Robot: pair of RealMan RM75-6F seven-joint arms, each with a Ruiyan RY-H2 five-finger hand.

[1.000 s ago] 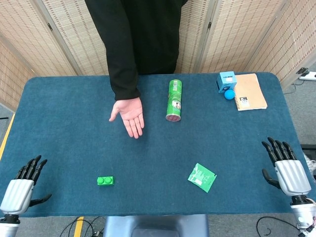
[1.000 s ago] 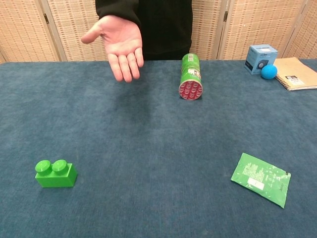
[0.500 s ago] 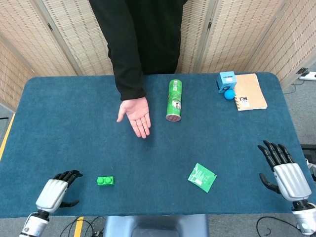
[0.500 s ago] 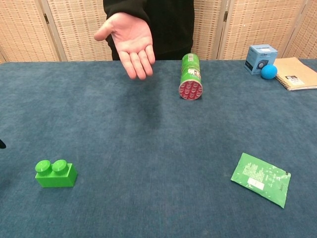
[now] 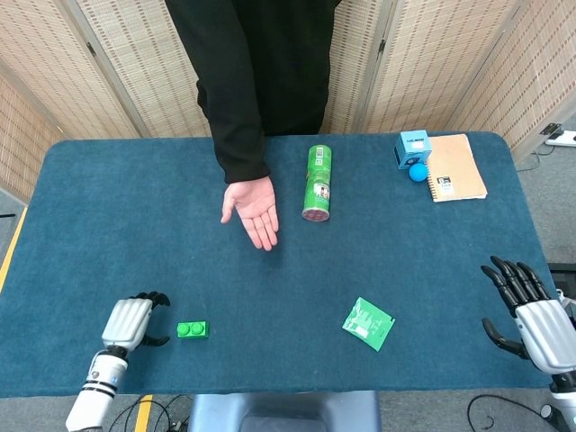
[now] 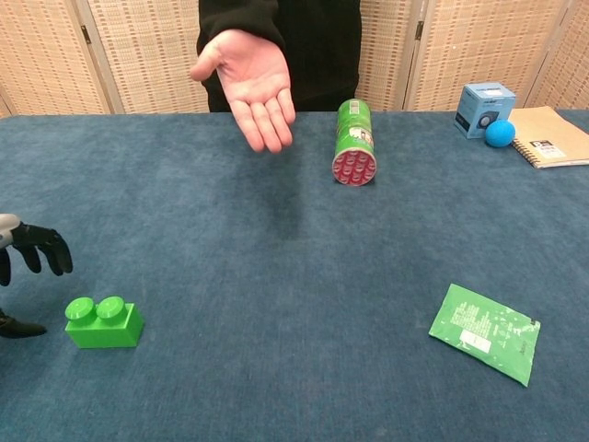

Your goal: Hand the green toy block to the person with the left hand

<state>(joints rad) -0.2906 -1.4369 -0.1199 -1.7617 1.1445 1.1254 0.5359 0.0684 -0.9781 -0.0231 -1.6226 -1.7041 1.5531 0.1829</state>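
The green toy block (image 5: 192, 330) (image 6: 103, 322) lies on the blue table near the front left. My left hand (image 5: 132, 322) (image 6: 23, 267) hovers just left of it, fingers curled and apart from the thumb, holding nothing and not touching the block. The person's open palm (image 5: 256, 209) (image 6: 255, 85) is held out above the table's middle left. My right hand (image 5: 533, 317) is open at the front right edge, fingers spread; the chest view does not show it.
A green can (image 5: 318, 183) (image 6: 354, 142) lies on its side right of the person's palm. A green packet (image 5: 368, 323) (image 6: 485, 331) lies front right. At the back right are a blue box (image 5: 413, 148), a blue ball (image 5: 418, 172) and a notebook (image 5: 455, 167).
My left hand has moved in from the front left corner to right beside the block. The person's palm has shifted slightly right. My right hand has risen a little.
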